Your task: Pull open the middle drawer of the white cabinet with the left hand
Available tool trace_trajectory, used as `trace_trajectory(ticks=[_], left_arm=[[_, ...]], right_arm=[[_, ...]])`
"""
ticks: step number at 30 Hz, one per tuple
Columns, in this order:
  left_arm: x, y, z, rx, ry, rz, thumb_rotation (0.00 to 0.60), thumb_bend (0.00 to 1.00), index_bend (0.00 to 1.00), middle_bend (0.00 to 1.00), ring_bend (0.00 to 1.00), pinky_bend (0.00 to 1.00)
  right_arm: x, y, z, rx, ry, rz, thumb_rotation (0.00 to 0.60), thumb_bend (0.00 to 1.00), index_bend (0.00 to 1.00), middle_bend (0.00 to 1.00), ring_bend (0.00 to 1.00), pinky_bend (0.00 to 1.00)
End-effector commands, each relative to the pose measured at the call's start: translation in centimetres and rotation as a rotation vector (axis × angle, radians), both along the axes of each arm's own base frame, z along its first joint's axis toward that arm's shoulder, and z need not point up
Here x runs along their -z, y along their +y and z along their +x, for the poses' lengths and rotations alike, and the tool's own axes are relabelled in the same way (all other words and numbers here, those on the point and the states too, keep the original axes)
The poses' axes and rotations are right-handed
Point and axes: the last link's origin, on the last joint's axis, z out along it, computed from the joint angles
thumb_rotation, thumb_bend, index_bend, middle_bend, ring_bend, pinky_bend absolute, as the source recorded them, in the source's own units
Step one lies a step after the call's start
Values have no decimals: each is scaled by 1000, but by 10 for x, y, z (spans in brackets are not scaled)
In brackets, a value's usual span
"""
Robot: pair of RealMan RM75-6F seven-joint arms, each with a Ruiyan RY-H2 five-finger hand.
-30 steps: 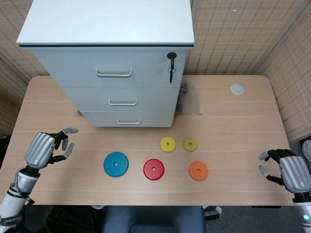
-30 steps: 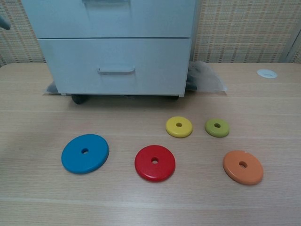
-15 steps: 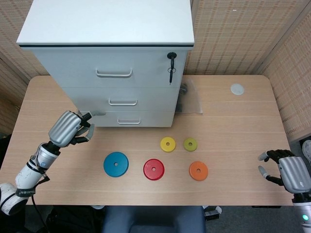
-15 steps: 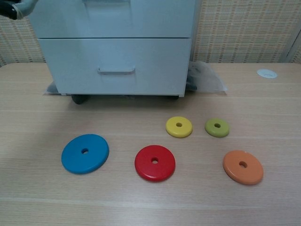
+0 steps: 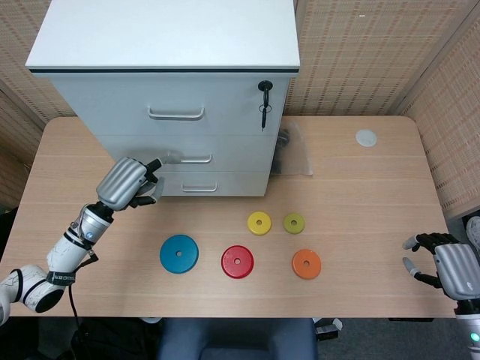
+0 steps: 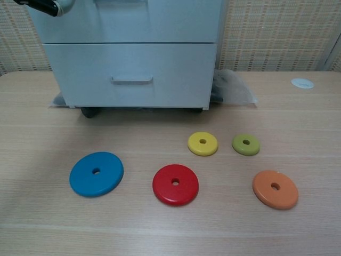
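Note:
The white cabinet [image 5: 172, 45] stands at the back of the table with three drawers, all closed. The middle drawer [image 5: 225, 154] carries a small silver handle [image 5: 190, 158]. My left hand [image 5: 129, 184] hovers in front of the cabinet's lower left, its fingertips [image 5: 155, 163] just left of that handle and holding nothing. In the chest view only part of the left hand [image 6: 45, 5] shows at the top left corner. My right hand [image 5: 450, 266] hovers over the table's front right edge, fingers apart and empty.
Blue [image 5: 179, 254], red [image 5: 237, 261], orange [image 5: 306, 263], yellow [image 5: 259, 223] and green [image 5: 294, 222] discs lie in front of the cabinet. A key [image 5: 264, 97] hangs in the top drawer's lock. A plastic bag [image 5: 294, 150] lies beside the cabinet; a white cap [image 5: 365, 137] sits far right.
My left hand has risen from the table's left edge and travelled right and forward to the cabinet front, near the middle handle. The right hand has barely moved.

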Motion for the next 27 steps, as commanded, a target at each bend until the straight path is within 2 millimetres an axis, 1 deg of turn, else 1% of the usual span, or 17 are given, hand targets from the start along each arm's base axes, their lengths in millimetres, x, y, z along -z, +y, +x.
trace_trajectory(ticks=[1, 16, 27], left_arm=[[1, 3, 1, -5, 2, 2, 600, 647, 232, 987, 1000, 1000], [6, 10, 5, -31, 34, -8, 600, 646, 234, 987, 1000, 1000], [7, 5, 7, -21, 48, -12, 600, 646, 245, 987, 1000, 1000]], right_arm=[[0, 0, -1, 1, -1, -1, 600, 268, 477, 519, 433, 396], [-3, 4, -5, 14, -1, -10, 600, 268, 478, 519, 433, 396], [-3, 5, -7, 23, -3, -12, 600, 268, 477, 519, 433, 396]])
